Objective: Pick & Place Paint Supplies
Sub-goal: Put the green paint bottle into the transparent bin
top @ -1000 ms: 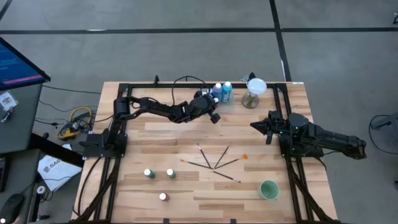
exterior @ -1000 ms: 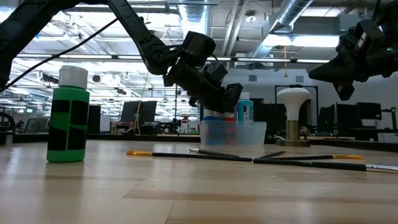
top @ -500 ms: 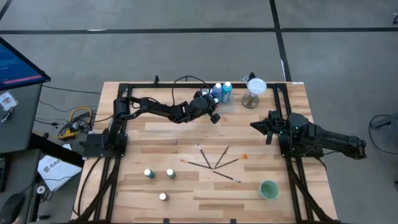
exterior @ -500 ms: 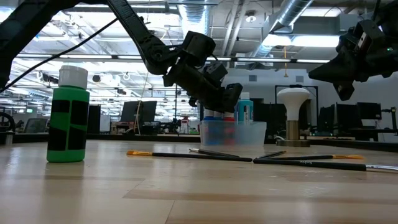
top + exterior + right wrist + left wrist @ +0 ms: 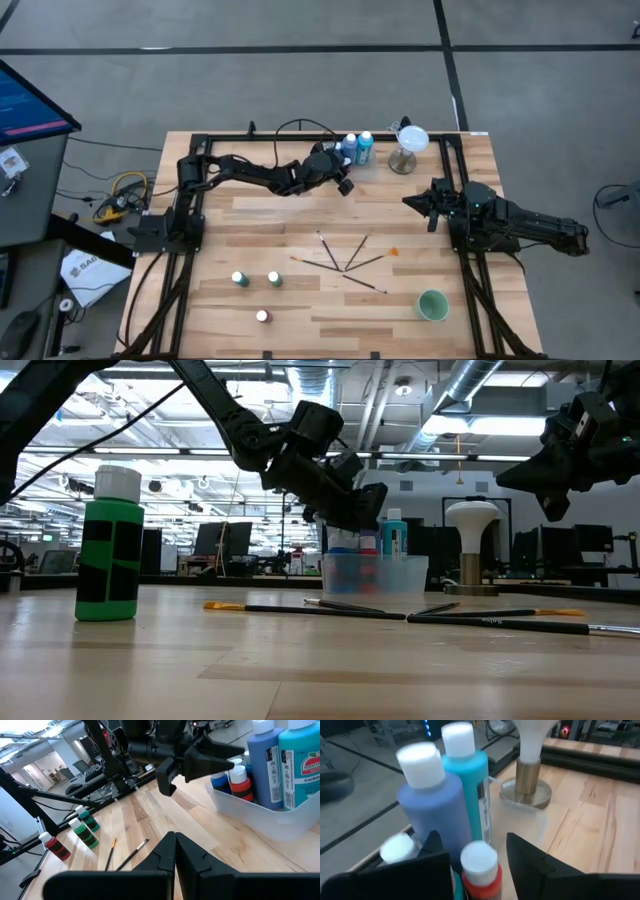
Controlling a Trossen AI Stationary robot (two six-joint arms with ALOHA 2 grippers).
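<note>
Fingers of the left tool [image 5: 480, 851] have parted around the red bottle [image 5: 481, 870], lifting slightly.

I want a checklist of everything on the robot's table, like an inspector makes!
Surface: wooden table, black frame rails at both sides.
Job's things: clear bin at the far edge holding blue, teal and red paint bottles; three small bottles near the front; paintbrushes fanned mid-table.
Clutter: green cup; white-topped stand.
Grippers: left gripper open just above the red bottle in the bin; right gripper shut, parked at the right side.
Cables: black cable looping at the far edge.
Surroundings: grey floor, monitor at left.
</note>
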